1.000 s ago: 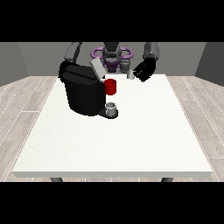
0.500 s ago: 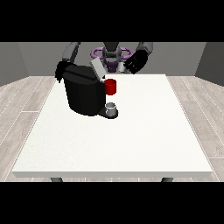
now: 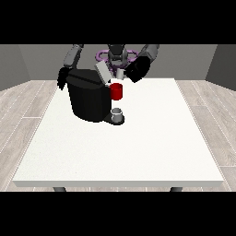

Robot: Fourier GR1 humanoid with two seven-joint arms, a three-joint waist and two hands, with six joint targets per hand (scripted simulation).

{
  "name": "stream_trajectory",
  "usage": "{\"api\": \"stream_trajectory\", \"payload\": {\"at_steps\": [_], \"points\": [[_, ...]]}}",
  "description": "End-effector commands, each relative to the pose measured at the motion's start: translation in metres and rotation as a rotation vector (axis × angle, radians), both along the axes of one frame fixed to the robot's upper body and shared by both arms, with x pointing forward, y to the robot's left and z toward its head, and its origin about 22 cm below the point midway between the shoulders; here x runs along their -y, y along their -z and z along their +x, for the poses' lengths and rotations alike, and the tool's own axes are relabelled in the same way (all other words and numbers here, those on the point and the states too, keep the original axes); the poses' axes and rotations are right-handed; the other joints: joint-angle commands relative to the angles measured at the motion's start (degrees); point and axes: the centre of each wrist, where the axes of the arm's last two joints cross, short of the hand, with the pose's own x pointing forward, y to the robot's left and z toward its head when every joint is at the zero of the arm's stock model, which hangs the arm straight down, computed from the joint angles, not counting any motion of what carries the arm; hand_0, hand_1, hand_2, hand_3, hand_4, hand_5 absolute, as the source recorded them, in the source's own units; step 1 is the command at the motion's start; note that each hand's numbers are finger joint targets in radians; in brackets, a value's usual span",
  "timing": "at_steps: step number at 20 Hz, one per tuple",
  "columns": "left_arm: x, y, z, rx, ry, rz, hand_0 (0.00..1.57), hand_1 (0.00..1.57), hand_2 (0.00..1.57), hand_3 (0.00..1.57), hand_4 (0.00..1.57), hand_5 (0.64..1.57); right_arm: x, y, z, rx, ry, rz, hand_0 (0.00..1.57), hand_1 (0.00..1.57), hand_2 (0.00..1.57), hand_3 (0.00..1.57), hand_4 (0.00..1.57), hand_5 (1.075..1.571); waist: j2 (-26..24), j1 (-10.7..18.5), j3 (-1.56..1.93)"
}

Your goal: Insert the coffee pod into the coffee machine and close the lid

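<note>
The black coffee machine (image 3: 90, 99) stands on the table's far left part, its grey lid (image 3: 103, 72) tilted up and open. A red part (image 3: 116, 91) sticks out at its front, above a small grey cup (image 3: 118, 113) on the drip base. The hand at the view's right (image 3: 138, 69) hovers just right of the open lid, fingers curled on a small pale coffee pod (image 3: 120, 73). Pressed close to the machine's far left side is the hand at the view's left (image 3: 61, 78).
The white table (image 3: 152, 143) stretches wide towards the camera and to the right. Behind the machine sits the robot's torso (image 3: 117, 55). Wooden floor surrounds the table.
The hand at the view's right has moved leftwards with the pod, from right of the machine to the open lid. The hand at the view's left has barely shifted.
</note>
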Motion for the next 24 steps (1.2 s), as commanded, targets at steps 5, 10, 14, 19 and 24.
{"api": "stream_trajectory", "payload": {"at_steps": [5,10,14,19,24], "points": [[-0.007,-0.042,0.011,0.079,-0.04,-0.029,1.4,1.4,1.45,1.38,0.62,1.571,-0.038,-0.014,0.021,0.067,-0.073,0.005,0.0,0.0,0.0,0.0,0.28,1.571,5.0,-1.3,-0.01],[-0.019,-0.075,0.014,0.142,-0.098,-0.073,1.44,1.44,1.47,1.38,0.6,1.571,-0.016,-0.02,0.029,0.107,-0.088,0.002,0.0,0.0,0.0,0.0,0.23,1.571,9.0,-2.8,0.0],[-0.018,-0.075,0.017,0.108,-0.111,-0.115,1.44,1.44,1.48,1.39,0.6,1.571,-0.003,-0.045,0.044,0.102,-0.101,-0.009,0.0,0.0,0.0,0.0,0.24,1.571,8.9,-4.1,-0.01],[-0.047,-0.08,0.014,0.133,-0.12,-0.015,1.42,1.42,1.46,1.33,0.63,1.571,-0.018,-0.038,0.042,0.101,-0.105,-0.005,0.0,0.0,0.0,0.0,0.21,1.571,10.2,-4.4,-0.02],[-0.022,-0.101,0.016,0.151,-0.091,0.0,1.48,1.48,1.5,1.4,0.7,1.571,-0.015,-0.038,0.053,0.143,-0.074,0.0,0.0,0.0,0.0,0.0,0.25,1.571,11.9,-3.4,0.02]]}}
